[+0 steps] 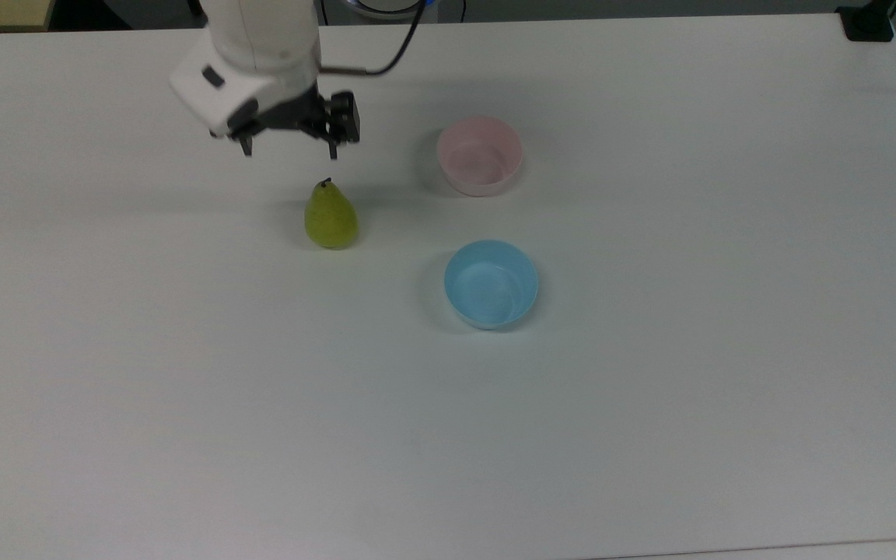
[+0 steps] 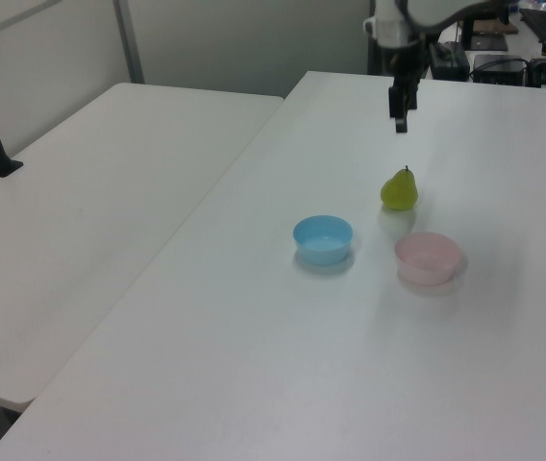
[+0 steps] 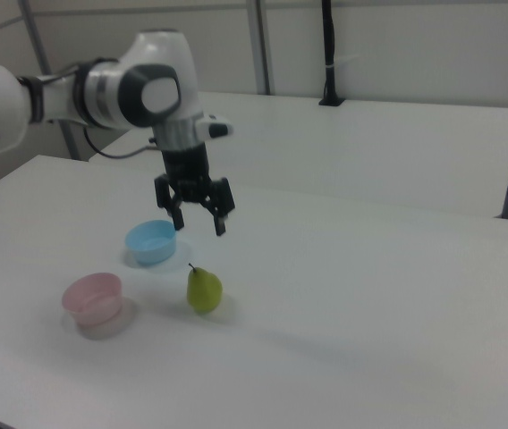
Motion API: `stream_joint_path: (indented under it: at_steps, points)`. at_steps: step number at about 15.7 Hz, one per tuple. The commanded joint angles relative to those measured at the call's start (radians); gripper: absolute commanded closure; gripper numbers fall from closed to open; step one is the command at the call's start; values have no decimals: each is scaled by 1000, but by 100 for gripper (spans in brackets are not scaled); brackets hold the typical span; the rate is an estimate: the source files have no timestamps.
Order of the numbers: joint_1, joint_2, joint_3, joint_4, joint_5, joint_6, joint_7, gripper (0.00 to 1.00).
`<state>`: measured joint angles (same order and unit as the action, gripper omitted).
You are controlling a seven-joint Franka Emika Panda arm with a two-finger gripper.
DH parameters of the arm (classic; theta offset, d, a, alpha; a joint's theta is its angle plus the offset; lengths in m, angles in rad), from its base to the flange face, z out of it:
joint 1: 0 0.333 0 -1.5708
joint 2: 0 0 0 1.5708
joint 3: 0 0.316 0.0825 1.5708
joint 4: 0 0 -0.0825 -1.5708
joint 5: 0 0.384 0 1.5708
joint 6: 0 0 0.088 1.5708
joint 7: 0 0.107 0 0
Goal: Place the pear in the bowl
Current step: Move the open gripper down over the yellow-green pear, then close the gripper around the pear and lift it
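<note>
Pear point(image 1: 330, 218): yellow-green skin, finely speckled, faint sheen.
Pink bowl point(image 1: 480, 155): smooth pale plastic, soft gloss inside.
Blue bowl point(image 1: 491, 283): smooth plastic, light reflections on the inside.
Table point(image 1: 650, 404): white, smooth, matt top.
Arm point(image 3: 138, 89): glossy white casing.
Gripper point(image 3: 200, 223): matt black fingers.

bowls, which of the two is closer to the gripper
The pink bowl. In the top view it sits nearer the open gripper above the pear; the blue bowl lies further off.

Yellow-green pear point(image 1: 330, 218), pale pink bowl point(image 1: 480, 155), light blue bowl point(image 1: 491, 284), white table point(image 1: 650, 389), black tool point(image 1: 289, 150).
</note>
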<state>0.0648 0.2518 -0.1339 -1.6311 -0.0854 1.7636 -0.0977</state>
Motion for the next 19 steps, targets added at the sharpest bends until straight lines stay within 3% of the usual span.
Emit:
stream_joint_path:
  at_steps: [1,6,12,15,19]
  points:
    - [35,105,-21,2,-2,82,-30,0]
    - [44,178,-20,-12,-66,97,-30,0]
    - [55,185,-18,-75,-109,103,-76,0]
    - [63,184,-18,-78,-109,103,-76,23]
    - [63,159,-18,-75,-103,91,-77,61]
